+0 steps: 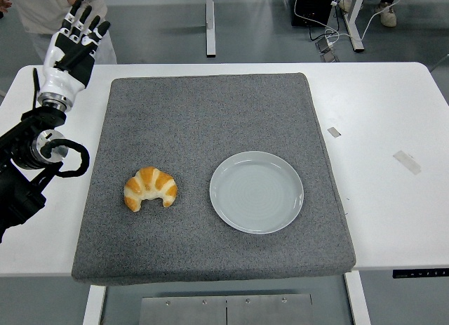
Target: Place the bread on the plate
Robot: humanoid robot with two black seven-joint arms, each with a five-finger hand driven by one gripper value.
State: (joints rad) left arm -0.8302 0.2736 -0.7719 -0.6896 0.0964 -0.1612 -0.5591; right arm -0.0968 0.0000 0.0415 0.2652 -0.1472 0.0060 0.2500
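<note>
left robot hand (pixel 68 44), black fingers on a white palm shell: raised at the table's far left corner, about 10 o'clock from the mat's centre; fingers straight and spread, pointing away from the robot, holding nothing. wrist joins a black arm (pixel 31 160) with a looped black cable, entering from the picture's left edge over the bare table strip beside the mat.

white rectangular table (pixel 382 114): carries all items below.

dark grey square felt mat (pixel 210 121): covers the table's middle, near edge reaching the table's near edge.

golden-brown crescent croissant, the bread (pixel 149 188): lies flat on the mat at about 8 o'clock from the mat's centre, tips pointing toward the near edge; well apart from the hand, touching nothing but the mat.

pale grey round ceramic plate (pixel 257 191): on the mat at about 4 o'clock from its centre, at 3 o'clock from the croissant, near it with a strip of mat between; nothing on it.

two small strips of tape (pixel 406 161): stuck on the bare table at 3 o'clock from the mat.

person in beige clothing (pixel 42 5): partly visible at the top left, beyond the table's far edge, behind the raised hand.
</note>
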